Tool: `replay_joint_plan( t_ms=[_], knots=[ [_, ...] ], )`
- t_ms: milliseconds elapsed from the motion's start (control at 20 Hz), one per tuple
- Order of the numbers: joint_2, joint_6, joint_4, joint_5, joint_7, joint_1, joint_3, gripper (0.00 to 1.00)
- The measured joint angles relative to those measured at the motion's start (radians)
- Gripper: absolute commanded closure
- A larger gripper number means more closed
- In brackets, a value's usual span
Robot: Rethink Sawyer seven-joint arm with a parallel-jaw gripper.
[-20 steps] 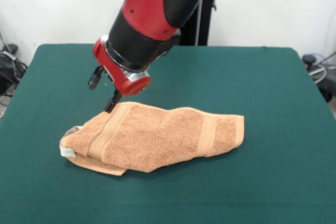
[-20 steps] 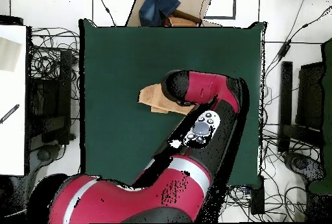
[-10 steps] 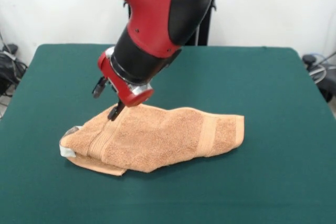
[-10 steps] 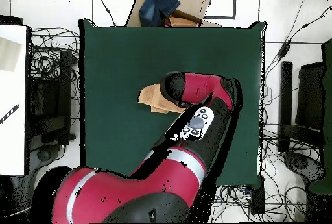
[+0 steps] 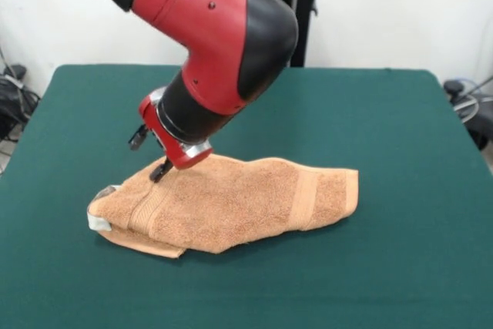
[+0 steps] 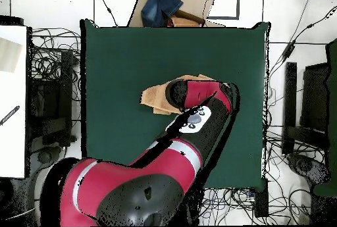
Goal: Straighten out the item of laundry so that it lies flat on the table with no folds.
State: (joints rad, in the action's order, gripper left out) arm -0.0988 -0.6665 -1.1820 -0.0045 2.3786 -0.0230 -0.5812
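Note:
The orange-tan towel (image 5: 231, 202) lies folded over and bunched on the green table (image 5: 385, 113), left of the middle in the front view. Its white loop tag (image 5: 98, 221) sticks out at its left end, and one woven band (image 5: 304, 198) runs across its right part. My gripper (image 5: 150, 156) hangs over the towel's far left edge with its fingers apart. The lower fingertip (image 5: 160, 169) touches the cloth and holds nothing. In the overhead view my arm (image 6: 197, 106) covers the gripper and most of the towel (image 6: 155, 98).
A cardboard box with blue cloth (image 6: 171, 7) stands beyond the table's far edge in the overhead view. Cables lie on the floor on both sides (image 6: 46, 66). A white surface (image 6: 13, 99) is at the left.
My arm has swung lower and further over the table. The gripper has dropped slightly onto the towel's far left edge. The towel has not moved.

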Motion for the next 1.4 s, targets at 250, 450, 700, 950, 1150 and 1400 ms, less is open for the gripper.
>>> replay_joint_plan(
  t_ms=[250, 450, 700, 950, 1150, 1400],
  knots=[
    [0.033, 0.000, 0.000, 0.004, 0.000, -0.036, -0.024, 0.00],
    [0.036, 0.000, 0.000, 0.011, 0.000, -0.055, -0.030, 0.00],
    [0.035, 0.000, 0.000, 0.025, 0.000, -0.057, -0.030, 0.00],
    [0.031, 0.000, -0.002, 0.035, 0.000, -0.044, -0.030, 0.00],
    [0.023, 0.000, -0.004, 0.043, 0.000, -0.044, -0.032, 0.00],
    [0.015, 0.000, -0.005, 0.054, 0.000, -0.063, -0.038, 0.00]
  ],
)
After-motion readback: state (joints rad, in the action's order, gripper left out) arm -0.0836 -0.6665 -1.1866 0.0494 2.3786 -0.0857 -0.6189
